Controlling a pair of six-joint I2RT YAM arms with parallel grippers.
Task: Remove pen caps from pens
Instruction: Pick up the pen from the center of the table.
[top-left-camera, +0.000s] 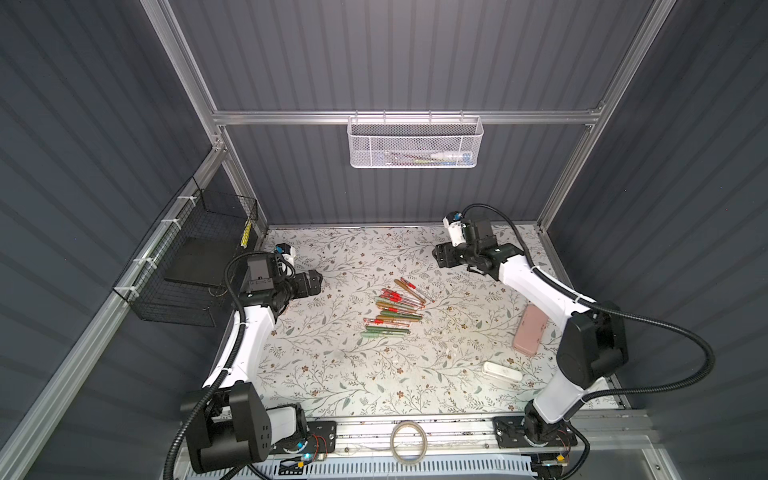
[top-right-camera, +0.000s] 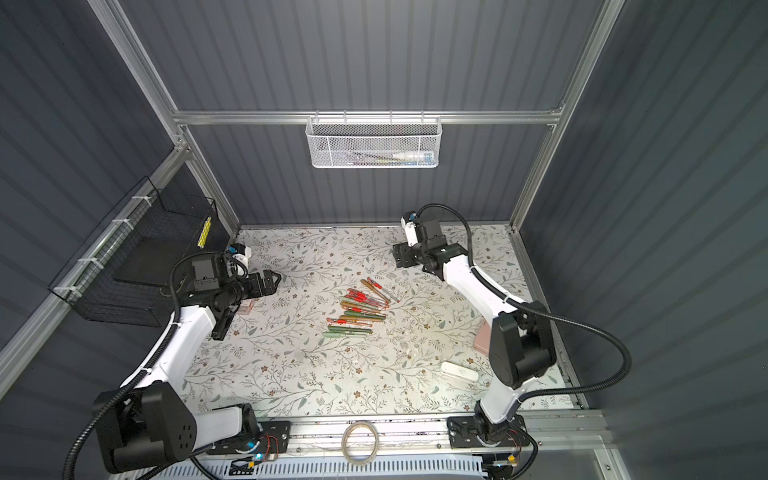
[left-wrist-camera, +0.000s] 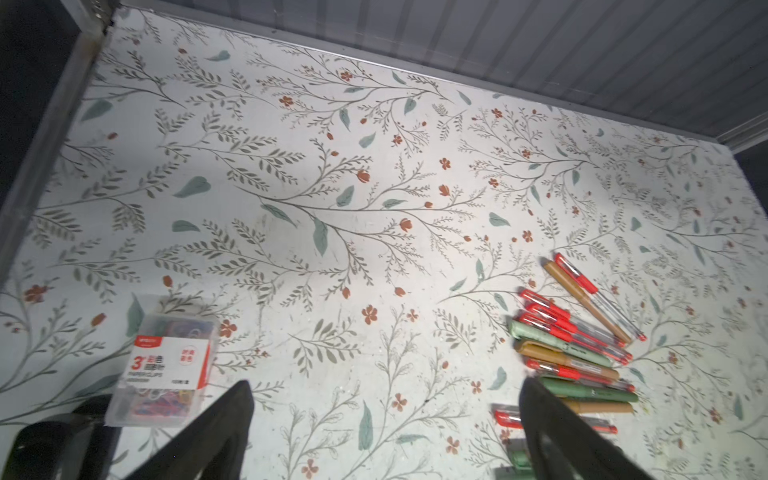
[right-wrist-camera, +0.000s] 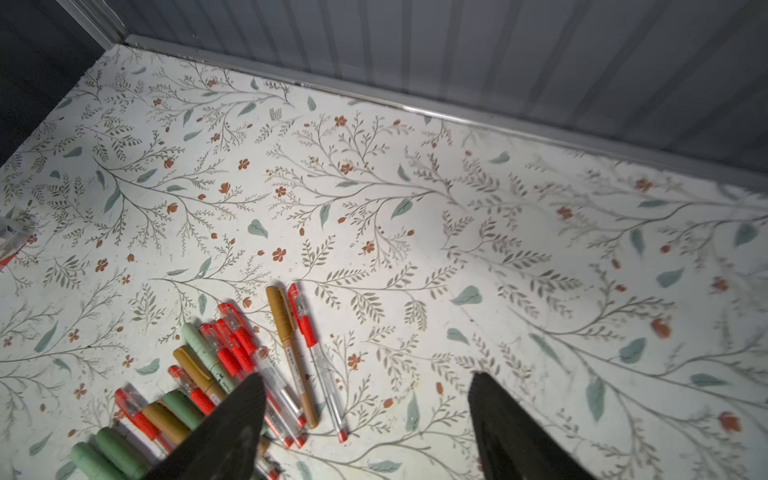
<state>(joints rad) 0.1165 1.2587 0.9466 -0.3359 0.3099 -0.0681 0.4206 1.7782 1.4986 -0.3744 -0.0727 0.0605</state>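
step: reach for pens (top-left-camera: 392, 309) | left pincer (left-wrist-camera: 386, 390) apart, empty | right pincer (right-wrist-camera: 368, 378) apart, empty | advice: take far outlying brown pen (right-wrist-camera: 291, 353), grip barrel, pull cap axially

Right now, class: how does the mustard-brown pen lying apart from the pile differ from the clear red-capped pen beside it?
The mustard-brown pen is opaque; the clear pen has a see-through barrel. The brown pen is thicker, the clear pen slimmer. The brown pen is one colour; the clear pen has a red cap and grip. Both lie flat, side by side.
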